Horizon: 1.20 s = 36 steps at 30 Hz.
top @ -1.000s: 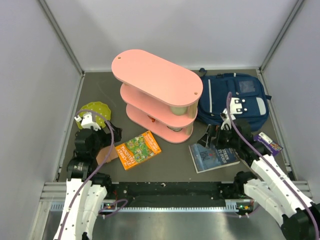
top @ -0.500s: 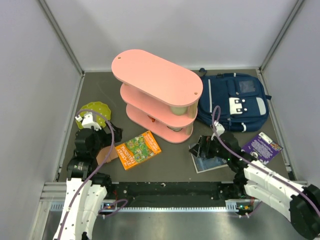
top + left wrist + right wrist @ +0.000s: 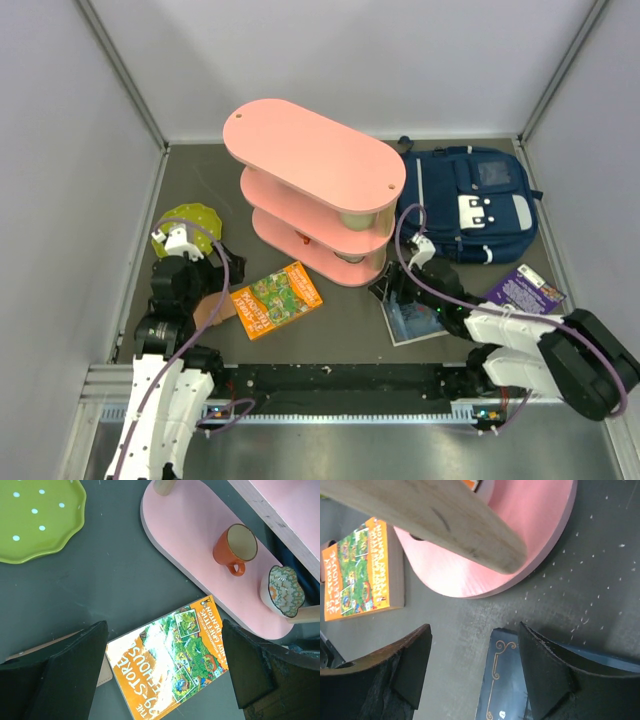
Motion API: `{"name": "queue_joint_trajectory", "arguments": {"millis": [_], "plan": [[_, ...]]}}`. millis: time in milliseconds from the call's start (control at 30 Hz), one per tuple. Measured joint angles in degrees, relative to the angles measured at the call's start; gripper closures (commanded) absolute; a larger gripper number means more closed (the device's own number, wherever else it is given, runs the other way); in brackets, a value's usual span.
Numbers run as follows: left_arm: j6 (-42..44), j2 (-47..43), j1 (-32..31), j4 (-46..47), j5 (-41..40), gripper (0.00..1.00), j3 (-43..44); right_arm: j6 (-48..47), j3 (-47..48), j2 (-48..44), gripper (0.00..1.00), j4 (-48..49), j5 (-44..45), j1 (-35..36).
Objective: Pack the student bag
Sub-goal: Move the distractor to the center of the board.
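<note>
The student bag is a navy-blue backpack lying flat at the back right, zipped, with nothing on it. My right gripper is open and empty. It hangs low over the left corner of a dark blue book, beside the foot of the shelf. In the right wrist view its jaws straddle that book's corner. My left gripper is open and empty over an orange picture book. In the left wrist view its jaws frame that book.
A pink three-tier shelf stands mid-table; its bottom tier holds an orange cup and a patterned bowl. A green dotted plate lies at the left. A purple book lies at the right, a tan card beside the orange book.
My right arm swung left and down, from beside the backpack to the blue book's left corner near the shelf, uncovering the purple book. The left arm has not moved.
</note>
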Motion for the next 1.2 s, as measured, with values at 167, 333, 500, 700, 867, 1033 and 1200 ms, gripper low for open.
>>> {"name": "queue_joint_trajectory", "arguments": {"millis": [167, 333, 500, 700, 867, 1033, 1200], "plan": [[0.0, 0.5, 0.0, 0.0, 0.0, 0.01, 0.0, 1.4, 1.1, 7.4, 0.39, 6.0, 1.6, 0.5], [0.0, 0.5, 0.0, 0.0, 0.0, 0.01, 0.0, 4.0, 2.6, 14.1, 0.45, 11.7, 3.2, 1.6], [0.0, 0.6, 0.0, 0.0, 0.0, 0.01, 0.0, 7.0, 3.1, 18.3, 0.46, 16.3, 5.3, 2.5], [0.0, 1.2, 0.0, 0.0, 0.0, 0.01, 0.0, 9.5, 5.6, 23.5, 0.48, 19.7, 7.4, 2.7], [0.0, 1.4, 0.0, 0.0, 0.0, 0.01, 0.0, 11.1, 9.1, 26.9, 0.47, 19.8, 8.9, 2.7], [0.0, 2.8, 0.0, 0.0, 0.3, 0.01, 0.0, 12.3, 13.5, 30.6, 0.46, 19.1, 10.9, 2.7], [0.2, 5.3, 0.0, 0.0, 1.1, 0.01, 0.0, 12.3, 20.7, 35.2, 0.45, 16.0, 12.7, 2.7]]}}
